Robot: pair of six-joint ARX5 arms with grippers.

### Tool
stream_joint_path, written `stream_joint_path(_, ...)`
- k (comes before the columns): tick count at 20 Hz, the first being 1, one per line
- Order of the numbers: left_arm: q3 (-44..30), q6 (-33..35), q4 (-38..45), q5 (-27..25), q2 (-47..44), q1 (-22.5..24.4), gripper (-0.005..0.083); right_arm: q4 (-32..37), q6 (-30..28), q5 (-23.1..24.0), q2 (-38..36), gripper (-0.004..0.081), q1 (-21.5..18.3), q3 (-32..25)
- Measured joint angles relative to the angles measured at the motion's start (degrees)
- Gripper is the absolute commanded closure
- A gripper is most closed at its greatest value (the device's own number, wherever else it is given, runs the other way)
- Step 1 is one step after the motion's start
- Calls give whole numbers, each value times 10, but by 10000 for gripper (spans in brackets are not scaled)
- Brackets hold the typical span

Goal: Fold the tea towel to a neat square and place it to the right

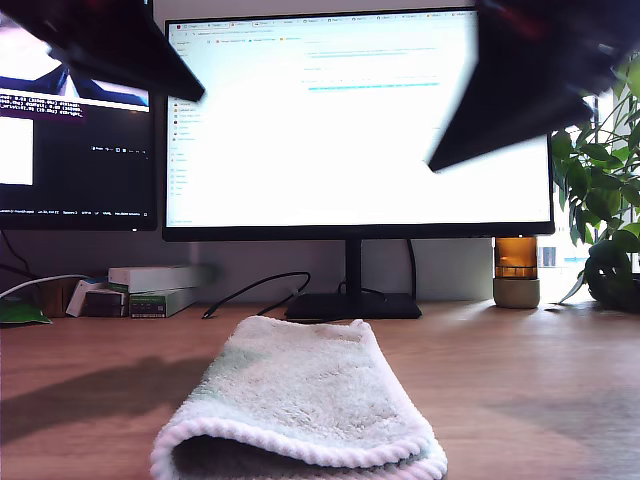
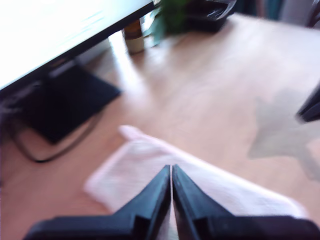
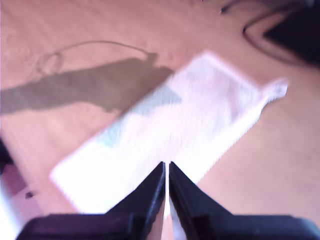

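tea towel (image 1: 300, 400) folded once, lower centre of exterior view, on worktop (image 1: 520, 390). first pincer (image 2: 171, 170) and second pincer (image 3: 166, 166) closed, empty, above it. risk: uneven corner grabs could skew the fold.

An off-white, faintly pink-tinged tea towel (image 1: 300, 395) with a ribbed edge is seen on a light brown wooden desk (image 1: 520, 380). Black is seen on my first gripper (image 2: 171, 170), my second gripper (image 3: 166, 165) and the monitor stand (image 1: 352, 300). An amber jar (image 1: 516, 257) sits beside green leaves (image 1: 605, 190).

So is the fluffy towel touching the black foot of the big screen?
Apart. In the exterior view, the tea towel seems to meet the monitor stand base, but the first wrist view shows a gap.
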Motion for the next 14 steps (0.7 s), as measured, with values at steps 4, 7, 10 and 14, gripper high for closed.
stream_joint_path(4,-79,-45,-85,-36,-56,-88,795,-96,7,-32,-63,777,24,-31)
stream_joint_path(7,-81,-58,-158,-34,-73,-163,793,-119,7,-30,-85,774,34,-30)
stream_joint_path(10,-81,-55,-178,-36,-75,-188,778,-124,-23,-26,-81,770,34,-30)
stream_joint_path(14,-81,68,-186,-80,-72,-193,553,-94,-184,-29,-80,732,34,-30)
